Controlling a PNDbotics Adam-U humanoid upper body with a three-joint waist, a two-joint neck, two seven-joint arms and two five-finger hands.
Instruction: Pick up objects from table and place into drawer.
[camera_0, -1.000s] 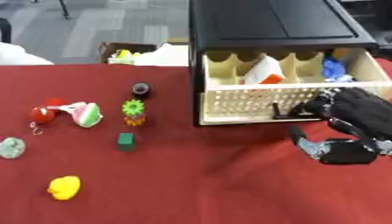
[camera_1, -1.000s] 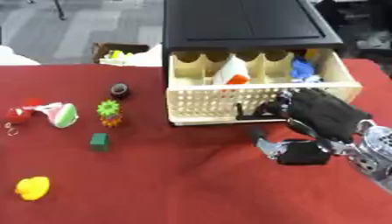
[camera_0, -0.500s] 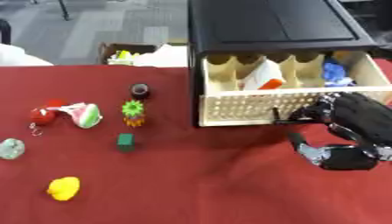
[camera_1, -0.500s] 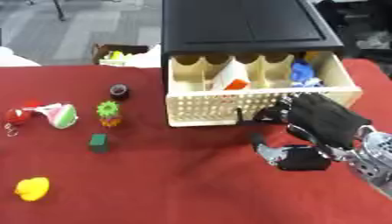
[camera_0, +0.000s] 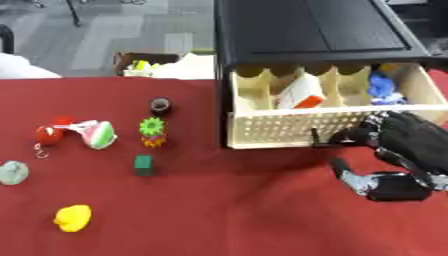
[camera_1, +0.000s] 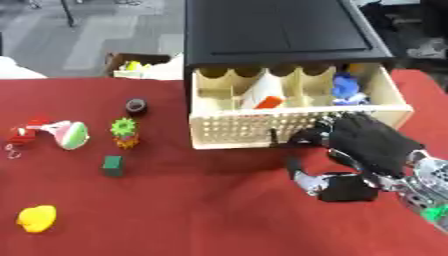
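1. Where the red table (camera_0: 219, 220) runs along the bottom of the frame, I see a yellow duck (camera_0: 73, 218) at lower left, the nearest of the loose objects.
2. At lower right my right hand (camera_1: 372, 150) comes in from the right edge, palm down over the cloth. Its thumb (camera_1: 306, 180) sticks out low and toward frame centre, and its fingers (camera_1: 306, 137) reach up-left to the dark handle (camera_0: 315, 138) on the drawer front. They look bent at the handle, but I cannot tell whether they close on it or only rest against it.
3. My left hand shows in neither view.
4. Left of centre a small green cube (camera_0: 143, 165) sits on the cloth, with a pale round thing (camera_0: 12, 173) at the far left edge.
5. Above those, in a loose row at mid-left, lie a red ball (camera_0: 49, 135), a watermelon-slice toy (camera_0: 97, 135) just beside it, and a green-and-orange spiky toy (camera_0: 152, 131) further right.
6. A small dark ring-shaped piece (camera_0: 160, 105) sits just above the spiky toy.
7. At centre right the pale wooden drawer (camera_0: 297, 127) stands pulled out of the black cabinet (camera_0: 306, 35), its perforated front facing me. Inside, a white-and-orange box (camera_0: 299, 95) leans in a middle compartment and something blue (camera_0: 383, 87) sits in the right one.
8. At upper left, beyond the table edge, an open cardboard box (camera_0: 140, 62) stands on the floor.
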